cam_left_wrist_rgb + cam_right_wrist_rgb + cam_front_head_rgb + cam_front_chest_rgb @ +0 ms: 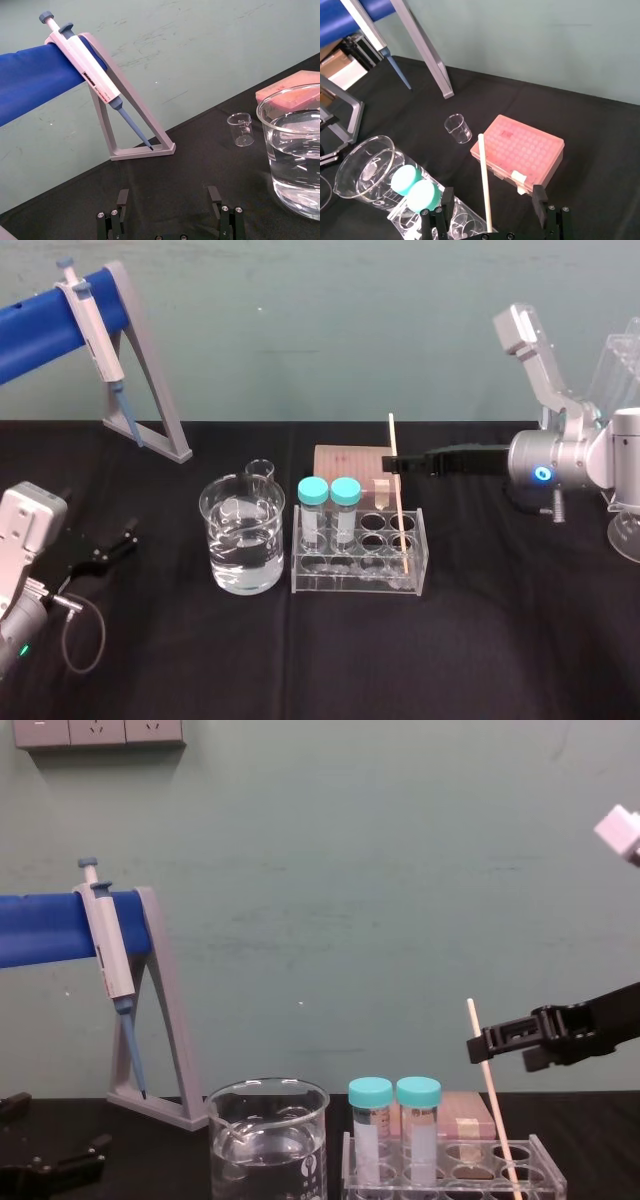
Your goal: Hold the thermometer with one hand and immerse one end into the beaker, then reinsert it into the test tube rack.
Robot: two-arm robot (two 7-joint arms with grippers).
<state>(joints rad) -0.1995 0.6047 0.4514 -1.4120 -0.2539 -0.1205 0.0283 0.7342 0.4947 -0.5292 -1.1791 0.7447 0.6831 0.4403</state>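
Zero steps done, by the look: thermometer [398,500] leaning in the test tube rack [355,586], centre frame, right of the water-filled beaker [243,545]. Right hand [405,463] spread either side of the rod's top, not pinching; left hand [110,545] spread, parked lower left. Gap plain from the right wrist, unclear from the head.

Clearances around the test tube rack [358,558]. The thermometer [399,495] leans in the rack's right end, and the right end effector [398,464] has its fingers spread on either side of the rod's upper part. Two teal-capped tubes [330,492] stand between the rod and the beaker [242,535]. A pink box [345,458] sits close behind the rack. Open bench [480,640] lies in front and to the right.
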